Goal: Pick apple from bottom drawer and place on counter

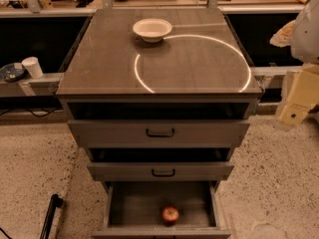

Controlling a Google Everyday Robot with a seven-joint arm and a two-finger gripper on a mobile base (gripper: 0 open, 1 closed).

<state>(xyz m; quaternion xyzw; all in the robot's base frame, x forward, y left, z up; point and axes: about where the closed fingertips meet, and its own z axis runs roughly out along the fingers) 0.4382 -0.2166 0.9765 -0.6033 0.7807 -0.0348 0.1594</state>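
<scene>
The small red apple (170, 214) lies on the grey floor of the bottom drawer (139, 205), which is pulled open, near its front wall and a little right of centre. The counter (189, 63) is the cabinet's glossy dark top with a thin white ring on it. My gripper (291, 114) hangs at the right edge of the view, beside the cabinet's right side well above counter height. It is far above and to the right of the apple, and nothing shows in it.
A white bowl (152, 30) stands at the back of the counter. The two upper drawers (159, 132) with black handles stick out slightly. A white cup (33, 66) and a dark dish (11, 72) sit on a ledge at left. A black rod (50, 215) lies on the speckled floor.
</scene>
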